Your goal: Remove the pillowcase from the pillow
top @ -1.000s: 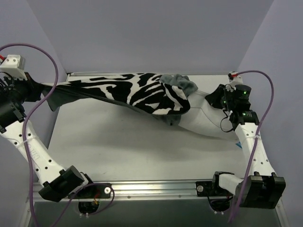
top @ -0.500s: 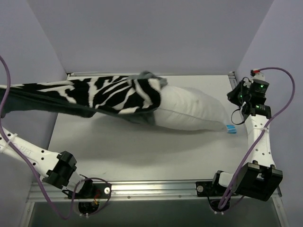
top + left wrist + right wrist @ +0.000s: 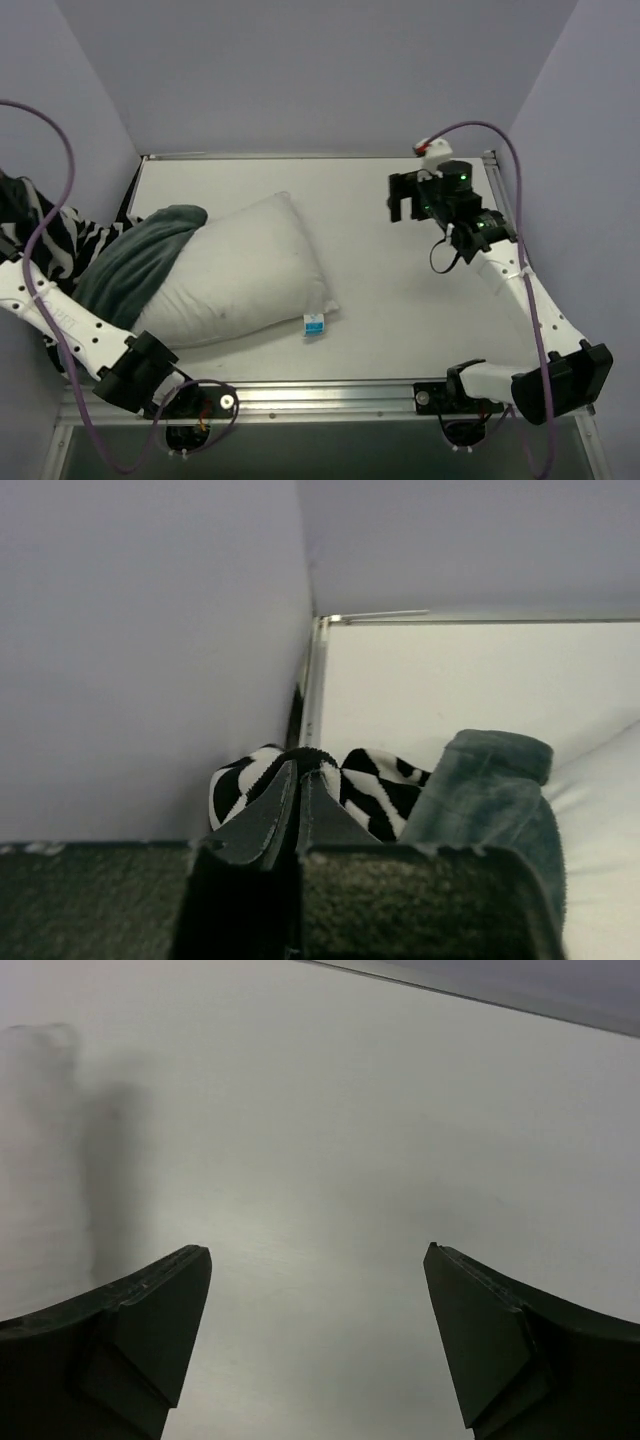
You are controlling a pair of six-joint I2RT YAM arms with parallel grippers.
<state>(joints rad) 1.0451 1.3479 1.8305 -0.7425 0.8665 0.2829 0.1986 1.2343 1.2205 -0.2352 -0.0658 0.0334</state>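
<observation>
The white pillow (image 3: pixel 245 270) lies on the table left of centre, its blue-and-white tag (image 3: pixel 314 323) at the near right corner. The pillowcase (image 3: pixel 135 258) shows its grey-green inside, draped over the pillow's left end, and its zebra stripes trail off the table's left edge. In the left wrist view my left gripper (image 3: pixel 300 767) is shut on a zebra-striped fold of the pillowcase (image 3: pixel 378 782), with the pillow (image 3: pixel 605 790) at the right. My right gripper (image 3: pixel 403 197) hangs open over bare table at the back right, apart from the pillow. Nothing sits between its fingers (image 3: pixel 318 1255).
The white table (image 3: pixel 420 300) has a metal rail along its near edge (image 3: pixel 330 392). Pale walls close in at the back and both sides, and the left wall (image 3: pixel 150 650) is close to my left gripper. The left arm's purple cable (image 3: pixel 62 190) loops over the left edge.
The pillowcase has been dragged left off most of the pillow. The pillow slid left and now lies flat. My right gripper let go of it, opened, and swung toward the back middle.
</observation>
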